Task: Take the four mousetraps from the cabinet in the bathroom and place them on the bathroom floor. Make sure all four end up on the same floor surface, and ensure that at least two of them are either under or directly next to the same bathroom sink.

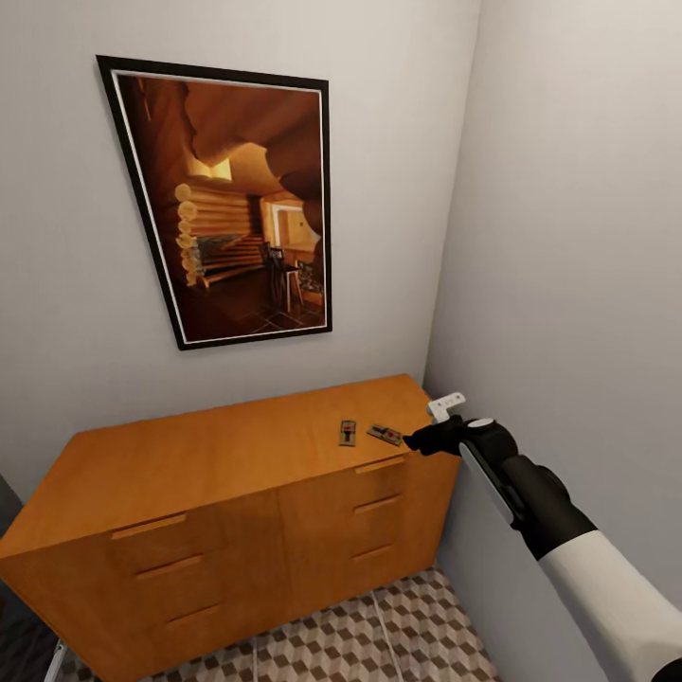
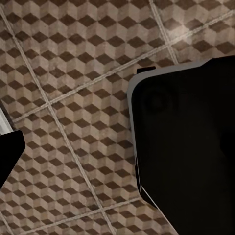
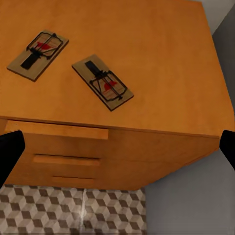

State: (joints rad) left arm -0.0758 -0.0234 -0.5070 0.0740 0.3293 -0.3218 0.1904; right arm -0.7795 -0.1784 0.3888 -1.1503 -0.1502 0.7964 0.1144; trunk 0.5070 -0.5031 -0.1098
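Observation:
Two mousetraps (image 1: pixel 348 432) (image 1: pixel 385 435) lie flat on the orange-brown cabinet (image 1: pixel 208 464) top, near its right end. My right gripper (image 1: pixel 415 440) hovers just off the cabinet's right front corner, open and holding nothing. In the right wrist view both mousetraps (image 3: pixel 38 54) (image 3: pixel 103 82) lie side by side on the cabinet (image 3: pixel 161 44) top, beyond the spread fingers (image 3: pixel 10 152). My left gripper (image 2: pixel 117 156) hangs above the cube-patterned bathroom floor (image 2: pixel 73 98), one dark finger (image 2: pixel 9 154) at the picture's edge. The sink is out of view.
A framed picture (image 1: pixel 237 204) hangs on the wall above the cabinet. A grey side wall (image 1: pixel 568 284) stands close on the right, leaving a narrow gap by the cabinet's end. Patterned floor (image 1: pixel 379 635) runs in front of the drawers. A dark robot part (image 2: pixel 186 147) looms over the tiles.

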